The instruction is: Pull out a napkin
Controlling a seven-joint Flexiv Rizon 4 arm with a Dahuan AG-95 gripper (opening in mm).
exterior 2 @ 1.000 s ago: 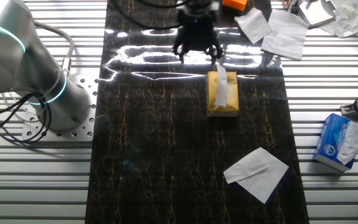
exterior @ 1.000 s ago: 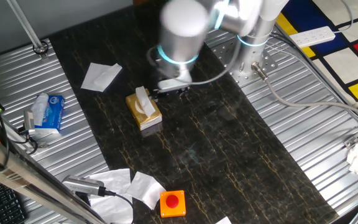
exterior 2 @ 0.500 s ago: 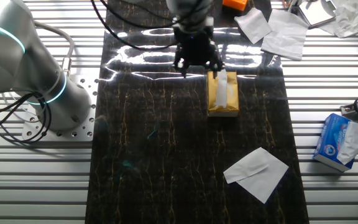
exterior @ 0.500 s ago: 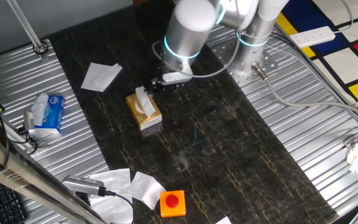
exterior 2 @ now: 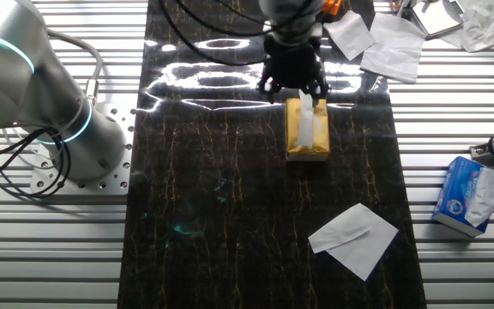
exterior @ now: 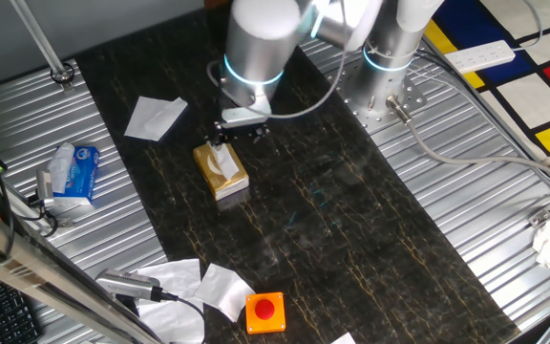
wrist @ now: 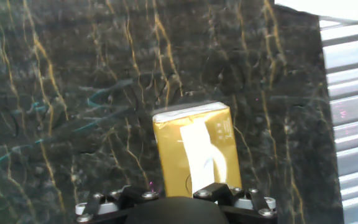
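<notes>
On the dark marbled mat (exterior: 370, 248) in one fixed view, the gripper (exterior: 234, 128) is hanging just over the far end of the tan-gold tissue box (exterior: 221, 171), where the napkin (exterior: 219, 153) is standing up as a white creased tuft from the slot. The fingers are showing below the arm's big silver joint, and they look parted from here. A loose white sheet (exterior: 154, 117) is lying well apart on the mat, and a blue-and-white tissue packet (exterior: 71, 173) is resting on the ribbed metal beside it.

From the other fixed view, the black gripper (exterior 2: 293, 88) is sitting right at the upper end of the box (exterior 2: 307, 129), its prongs appearing spread and holding nothing, though the detail is too small to be sure. The napkin (exterior 2: 304, 124) is lying as a white strip along the box top, still in its slot.

In the hand view, the box (wrist: 197, 152) is filling the lower middle of the picture, the napkin (wrist: 197, 149) curling up from its opening towards the camera. The gripper's two parted fingers are showing at the bottom edge; the fingertips are out of sight.

The approach looks nearly done. Still to come, by this reading: the last descent, the pinch on the tuft and the pull itself.
</notes>
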